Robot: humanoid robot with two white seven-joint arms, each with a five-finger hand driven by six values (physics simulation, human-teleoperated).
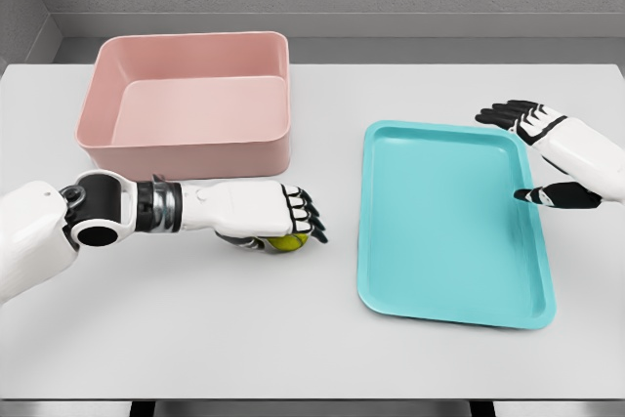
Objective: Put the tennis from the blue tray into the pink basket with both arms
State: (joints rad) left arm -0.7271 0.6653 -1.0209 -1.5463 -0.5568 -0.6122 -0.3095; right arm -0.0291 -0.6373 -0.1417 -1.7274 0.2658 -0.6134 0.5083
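A yellow-green tennis ball [289, 241] sits low over the white table, between the pink basket [186, 153] and the blue tray [449, 231]. My left hand [293, 220] is over the ball from above, its fingers reaching out past it, so only the ball's underside shows. The basket stands at the back left and holds nothing visible. The blue tray lies at the right with nothing in it. My right hand [527, 153] hovers at the tray's far right edge, fingers spread and holding nothing.
The white table [195, 329] spreads wide at the front. A grey wall runs behind the table's far edge. The basket's front wall is just behind my left forearm.
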